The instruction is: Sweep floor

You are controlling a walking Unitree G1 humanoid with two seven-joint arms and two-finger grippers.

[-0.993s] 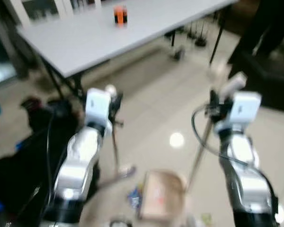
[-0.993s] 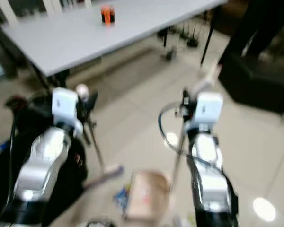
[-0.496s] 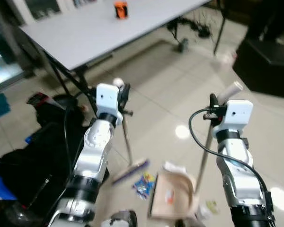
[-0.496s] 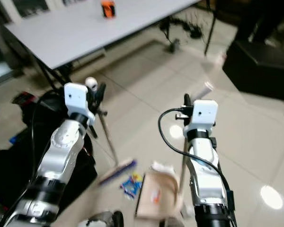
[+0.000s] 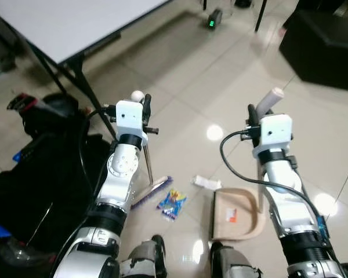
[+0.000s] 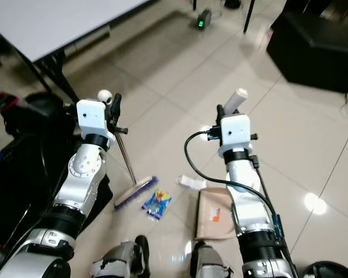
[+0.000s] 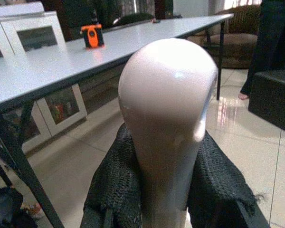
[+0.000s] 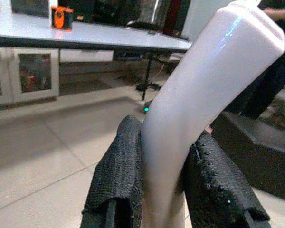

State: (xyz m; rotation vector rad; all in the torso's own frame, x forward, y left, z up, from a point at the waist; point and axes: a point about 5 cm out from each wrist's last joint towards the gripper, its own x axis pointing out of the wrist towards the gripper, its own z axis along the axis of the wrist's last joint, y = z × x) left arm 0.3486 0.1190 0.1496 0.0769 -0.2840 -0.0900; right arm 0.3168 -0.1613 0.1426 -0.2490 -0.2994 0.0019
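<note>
My left gripper (image 5: pixel 144 108) is shut on the thin broom handle (image 7: pixel 166 104), just below its round white knob. The stick slants down to the purple-bristled broom head (image 5: pixel 152 191) on the tiled floor. A blue snack wrapper (image 5: pixel 171 204) lies just right of the bristles. A crumpled white wrapper (image 5: pixel 206 182) lies near the far corner of the beige dustpan (image 5: pixel 235 214). My right gripper (image 5: pixel 253 117) is shut on the dustpan's upright white handle (image 8: pixel 204 95), black fingers (image 8: pixel 118 166) on either side of it.
A grey folding table (image 5: pixel 58 26) with black legs stands at the far left. Black bags (image 5: pixel 40 174) lie on the floor beside my left arm. A black box (image 5: pixel 325 35) sits at the far right. My feet (image 5: pixel 145 263) show at the bottom.
The camera has tilted down and the picture has sharpened, so less of the table shows. Both grippers keep their hold on the handles. Broom head and wrappers lie much as before, but the dustpan has shifted right, away from the wrappers.
</note>
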